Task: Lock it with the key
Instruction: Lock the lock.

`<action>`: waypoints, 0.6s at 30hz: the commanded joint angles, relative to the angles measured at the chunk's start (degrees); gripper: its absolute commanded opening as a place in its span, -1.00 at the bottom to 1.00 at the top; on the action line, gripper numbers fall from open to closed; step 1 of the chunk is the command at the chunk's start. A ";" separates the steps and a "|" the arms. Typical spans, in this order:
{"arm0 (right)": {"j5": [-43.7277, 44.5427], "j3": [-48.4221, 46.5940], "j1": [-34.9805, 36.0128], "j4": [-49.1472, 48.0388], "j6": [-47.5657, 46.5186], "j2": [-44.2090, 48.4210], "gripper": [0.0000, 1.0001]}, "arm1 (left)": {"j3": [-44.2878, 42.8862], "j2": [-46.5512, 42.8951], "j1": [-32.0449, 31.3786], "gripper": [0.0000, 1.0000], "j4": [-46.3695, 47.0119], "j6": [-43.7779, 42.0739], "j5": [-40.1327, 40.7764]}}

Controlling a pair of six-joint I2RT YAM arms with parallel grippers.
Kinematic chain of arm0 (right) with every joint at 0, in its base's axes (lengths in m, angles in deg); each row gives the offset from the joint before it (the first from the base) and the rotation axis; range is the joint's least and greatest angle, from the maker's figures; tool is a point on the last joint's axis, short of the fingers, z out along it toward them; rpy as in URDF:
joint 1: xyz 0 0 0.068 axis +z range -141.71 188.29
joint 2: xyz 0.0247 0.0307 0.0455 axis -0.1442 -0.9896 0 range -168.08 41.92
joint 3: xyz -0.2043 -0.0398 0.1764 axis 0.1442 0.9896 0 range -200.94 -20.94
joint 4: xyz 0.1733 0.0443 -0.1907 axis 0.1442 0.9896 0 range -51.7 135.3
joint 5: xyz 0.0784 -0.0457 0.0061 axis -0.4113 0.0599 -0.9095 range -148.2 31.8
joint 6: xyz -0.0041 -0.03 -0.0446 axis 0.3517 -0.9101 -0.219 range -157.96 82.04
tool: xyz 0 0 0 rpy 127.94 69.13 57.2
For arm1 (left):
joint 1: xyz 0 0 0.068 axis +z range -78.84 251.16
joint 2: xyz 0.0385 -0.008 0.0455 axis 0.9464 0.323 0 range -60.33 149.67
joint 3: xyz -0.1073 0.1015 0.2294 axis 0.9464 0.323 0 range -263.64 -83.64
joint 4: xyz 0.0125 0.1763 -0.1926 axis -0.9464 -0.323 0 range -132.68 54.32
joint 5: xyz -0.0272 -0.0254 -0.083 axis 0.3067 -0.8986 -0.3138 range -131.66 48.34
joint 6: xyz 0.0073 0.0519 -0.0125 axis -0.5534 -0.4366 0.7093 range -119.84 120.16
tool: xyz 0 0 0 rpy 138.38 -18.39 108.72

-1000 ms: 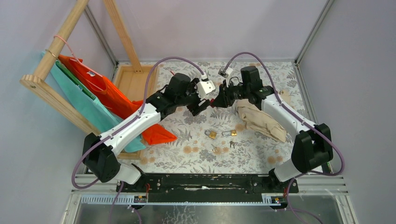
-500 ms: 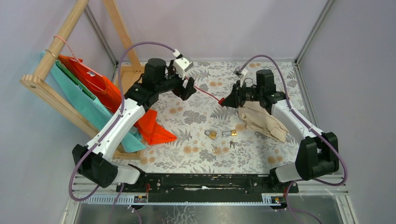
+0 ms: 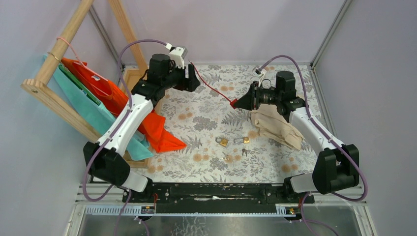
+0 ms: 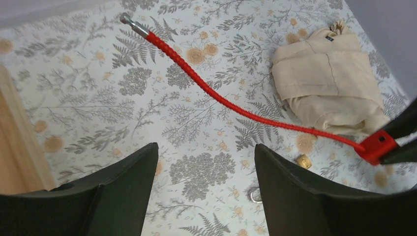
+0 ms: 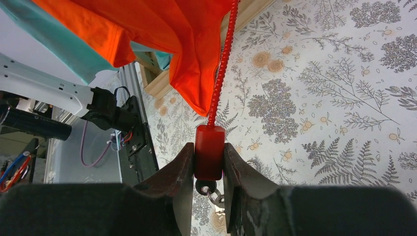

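The lock's small red body (image 5: pixel 210 150) is pinched between my right gripper's (image 5: pixel 209 146) fingers, above the table at mid right (image 3: pixel 236 104). A dark key (image 5: pixel 204 187) with a ring sticks out of its lower end. Its long red cable (image 4: pixel 236 109) runs away to the back left, ending in a free metal tip (image 4: pixel 127 18). My left gripper (image 4: pixel 205 147) stands open with nothing between its fingers, near the back left corner (image 3: pixel 193 83), beside the cable's far end (image 3: pixel 193 68).
A beige cloth (image 3: pixel 271 127) lies under the right arm. Two brass padlocks (image 3: pixel 223 142) and loose keys (image 3: pixel 244 152) sit mid-table. A wooden rack (image 3: pixel 54 54) with orange (image 3: pixel 118 103) and teal bags and a wooden tray (image 3: pixel 137 86) stand at the left.
The grippers have drawn apart: the left one went back and left, the right one to the right with the lock body. The cable now stretches out, its tip free of the left fingers.
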 commanded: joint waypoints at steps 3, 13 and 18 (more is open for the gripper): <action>-3.48 0.41 -0.22 -5.37 2.97 2.29 -0.92 | -3.26 4.93 2.46 0.53 3.86 10.04 -5.86; -4.18 1.90 -0.22 -7.91 4.43 2.10 -0.91 | -3.42 6.66 2.57 0.50 9.64 13.10 -6.09; -4.78 1.91 -0.23 -8.86 5.29 2.17 -0.91 | -3.46 8.10 2.57 0.42 11.00 14.00 -5.35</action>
